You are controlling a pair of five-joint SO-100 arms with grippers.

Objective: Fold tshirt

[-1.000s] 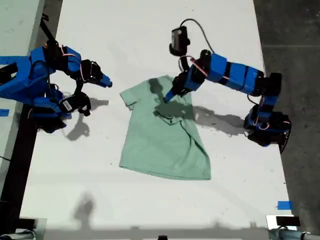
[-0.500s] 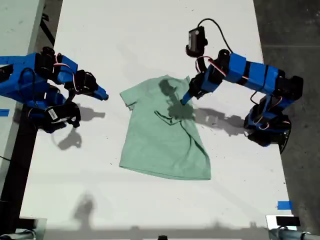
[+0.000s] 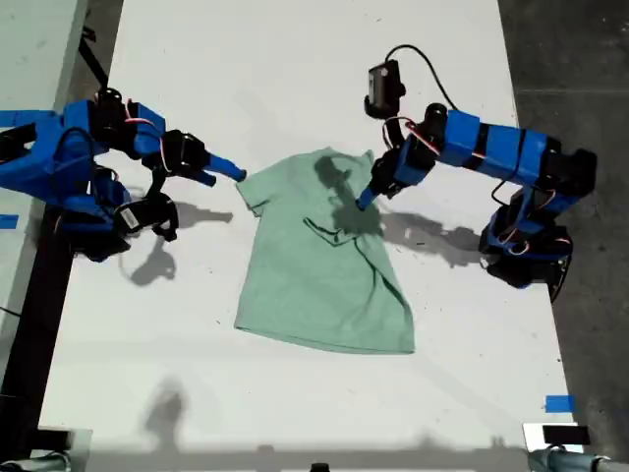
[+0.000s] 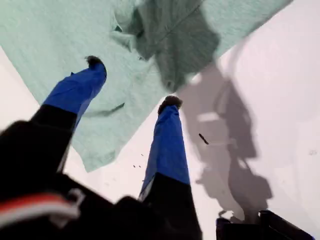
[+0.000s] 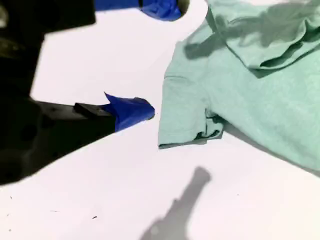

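Second hand (image 5: 150, 60) neared tshirt (image 3: 324, 261) sleeve.

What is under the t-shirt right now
The tshirt lies on the white table, with one side folded over itself. Both grippers, my first gripper and my second gripper, are open above it. Anything beneath the cloth is hidden.

White bench (image 3: 295, 59), matte, filling most of the exterior view. Dark grey floor (image 3: 580, 59) along the exterior view's right edge. Blue tape strip (image 3: 558, 403) on bench near the exterior view's lower right corner; second blue tape piece (image 3: 8, 220) at its left edge. Pale surface (image 3: 34, 49) at the exterior view's upper left.
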